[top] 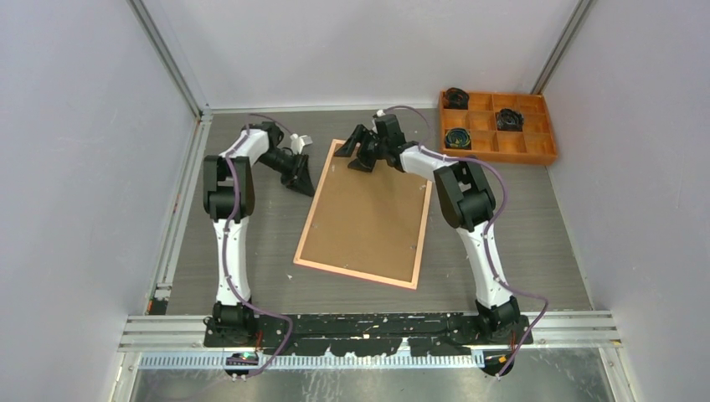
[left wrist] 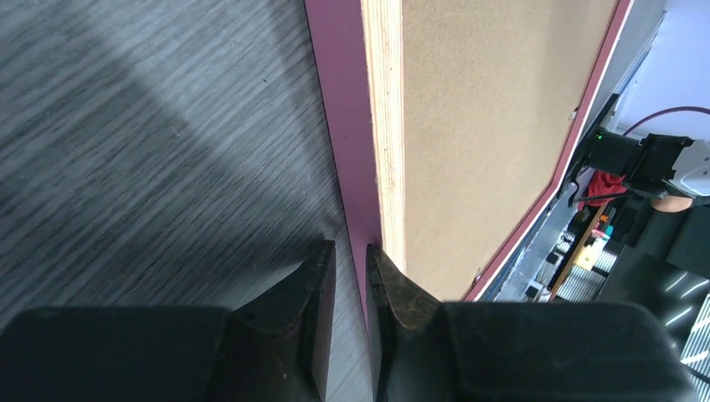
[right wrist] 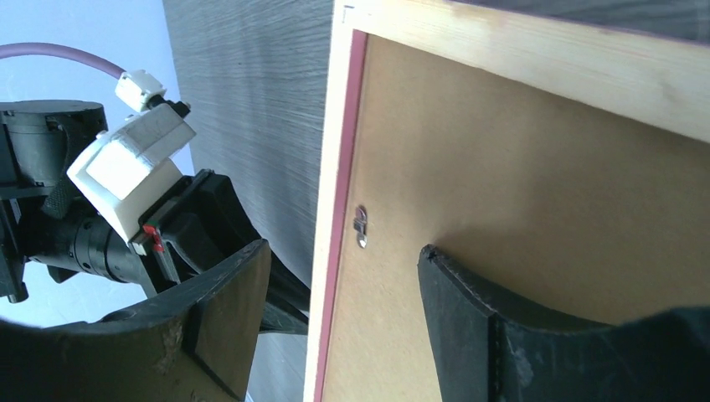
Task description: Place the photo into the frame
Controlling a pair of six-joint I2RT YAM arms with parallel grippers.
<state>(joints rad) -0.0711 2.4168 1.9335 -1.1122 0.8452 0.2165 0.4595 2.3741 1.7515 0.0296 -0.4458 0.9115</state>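
The frame point(top: 356, 272) lies back side up in the middle of the table, tan border showing, with the plain brown backing board point(top: 368, 209) set in it. The photo is hidden. My left gripper point(top: 303, 182) is low at the frame's far left edge. In the left wrist view point(left wrist: 350, 264) its jaws stand a narrow gap apart beside the frame's pink side point(left wrist: 339, 126), clamping nothing. My right gripper point(top: 358, 155) is wide open over the far left corner. In the right wrist view point(right wrist: 343, 251) it straddles the frame's tan border point(right wrist: 502, 59), with one finger point(right wrist: 452, 293) over the backing board point(right wrist: 544, 167).
An orange compartment tray point(top: 501, 156) with dark coiled items stands at the far right. A small metal turn clip point(right wrist: 361, 226) sits on the frame's inner edge near my right gripper. The left arm's wrist point(right wrist: 126, 167) is close beside the frame. Grey walls enclose the table.
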